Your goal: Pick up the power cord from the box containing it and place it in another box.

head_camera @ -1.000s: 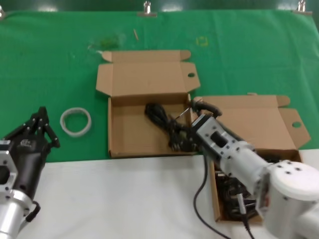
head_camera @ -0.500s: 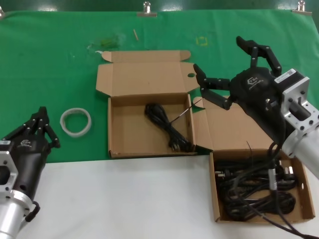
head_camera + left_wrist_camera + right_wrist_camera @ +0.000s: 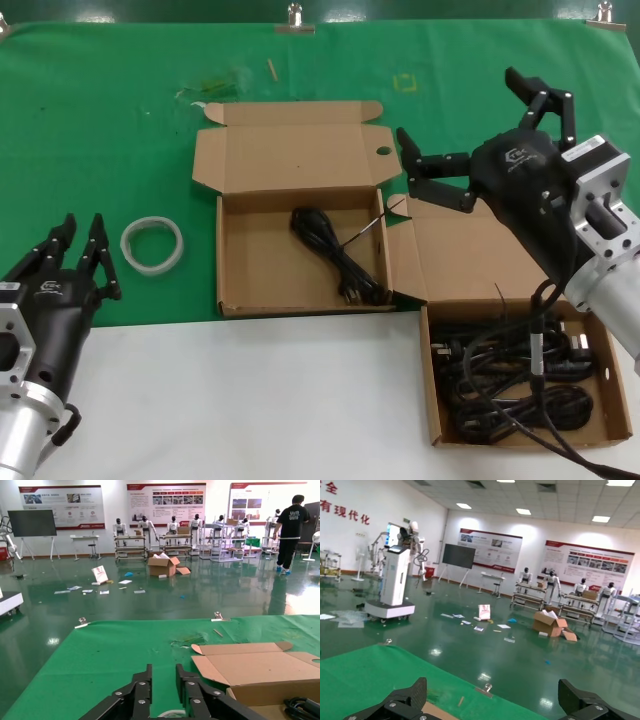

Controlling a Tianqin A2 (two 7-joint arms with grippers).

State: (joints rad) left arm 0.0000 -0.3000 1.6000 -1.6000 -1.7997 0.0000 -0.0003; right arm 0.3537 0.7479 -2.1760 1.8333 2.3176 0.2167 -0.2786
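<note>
The slim black power cord [image 3: 335, 255] lies as a long hank inside the middle cardboard box [image 3: 245, 275], which has its lid folded back. It also shows in the left wrist view [image 3: 302, 707]. The right box [image 3: 500, 250] has a slit mark at its lid fold and holds a heap of black cables [image 3: 510, 385]. My right gripper [image 3: 460, 115] is open and empty, raised above the right box's lid, beside the middle box's lid. The right wrist view shows its spread fingers [image 3: 412, 697] over green cloth. My left gripper [image 3: 80, 225] is parked at the lower left, open a little.
A white ring [image 3: 152, 243] lies on the green cloth [image 3: 100, 120] left of the middle box. A white table strip [image 3: 250, 400] runs along the front. My right arm's cable hangs over the right box. The left wrist view shows the middle box's lid [image 3: 260, 670].
My right gripper has let go of the cord in the middle box, risen up and to the right, and opened wide. My left gripper's fingers have spread slightly.
</note>
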